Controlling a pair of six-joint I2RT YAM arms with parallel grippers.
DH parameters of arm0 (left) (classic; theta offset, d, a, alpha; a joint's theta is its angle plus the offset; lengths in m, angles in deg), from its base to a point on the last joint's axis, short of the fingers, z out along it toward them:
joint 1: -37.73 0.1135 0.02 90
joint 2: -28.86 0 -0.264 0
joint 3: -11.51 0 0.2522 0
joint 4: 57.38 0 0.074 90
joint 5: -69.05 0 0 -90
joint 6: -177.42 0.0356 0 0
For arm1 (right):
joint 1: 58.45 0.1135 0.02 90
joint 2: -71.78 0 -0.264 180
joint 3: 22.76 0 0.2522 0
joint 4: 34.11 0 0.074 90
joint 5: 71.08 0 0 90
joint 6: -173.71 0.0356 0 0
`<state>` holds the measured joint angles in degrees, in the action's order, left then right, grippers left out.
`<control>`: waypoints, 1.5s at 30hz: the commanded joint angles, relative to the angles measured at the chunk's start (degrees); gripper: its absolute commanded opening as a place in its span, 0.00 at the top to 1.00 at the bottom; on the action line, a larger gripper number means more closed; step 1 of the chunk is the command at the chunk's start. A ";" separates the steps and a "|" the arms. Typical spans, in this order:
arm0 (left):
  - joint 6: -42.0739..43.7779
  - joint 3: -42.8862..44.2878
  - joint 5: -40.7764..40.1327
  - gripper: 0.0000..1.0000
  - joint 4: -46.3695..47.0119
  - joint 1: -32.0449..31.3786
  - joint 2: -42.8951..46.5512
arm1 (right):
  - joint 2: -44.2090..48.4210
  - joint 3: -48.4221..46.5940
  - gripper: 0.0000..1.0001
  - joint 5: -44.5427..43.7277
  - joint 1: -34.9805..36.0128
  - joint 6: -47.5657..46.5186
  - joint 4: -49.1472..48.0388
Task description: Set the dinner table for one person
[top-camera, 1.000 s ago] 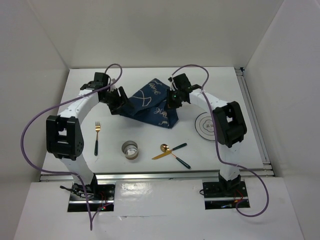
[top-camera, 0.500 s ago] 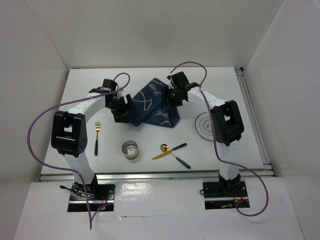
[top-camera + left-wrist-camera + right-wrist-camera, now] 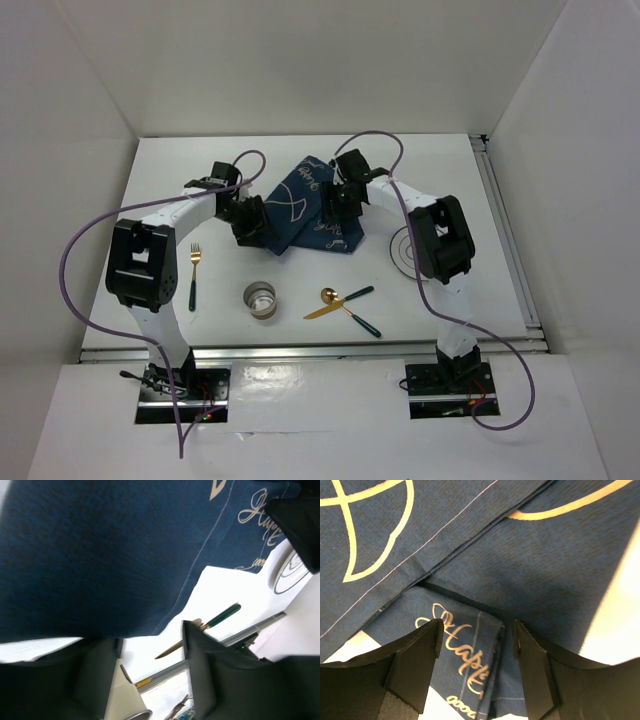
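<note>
Spreading wide, the table (image 3: 440, 165) carries the rumpled placemat (image 3: 300, 205) toward 12 o'clock. My left gripper (image 3: 262, 232) is at the cloth's 8 o'clock edge and my right gripper (image 3: 335, 205) over its 3 o'clock side, both with jaws apart, grasping nothing. Plate (image 3: 400, 248) at 3 o'clock, cup (image 3: 260, 299) at 6.

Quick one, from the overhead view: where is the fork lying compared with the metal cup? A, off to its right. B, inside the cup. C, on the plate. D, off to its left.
D: the fork lies on the dinner table to the left of the metal cup, clear of it, and the plate is far off by the right arm.
</note>
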<state>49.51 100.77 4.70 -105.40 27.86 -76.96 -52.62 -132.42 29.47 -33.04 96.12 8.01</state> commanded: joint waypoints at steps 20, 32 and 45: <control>-9.62 19.24 18.01 1.00 9.62 3.27 1.66 | 13.38 2.82 1.00 -8.43 -2.38 5.17 -8.14; -56.73 -35.75 23.83 0.58 71.15 16.37 16.61 | 27.81 18.98 1.00 -11.78 -0.80 6.84 -16.49; -9.25 3.77 5.76 0.33 12.60 12.52 13.46 | 29.56 23.91 1.00 -12.48 0.26 4.91 -15.97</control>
<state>19.26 90.63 20.39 -72.05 42.96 -63.43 -24.75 -107.13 18.06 -33.39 102.24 -6.55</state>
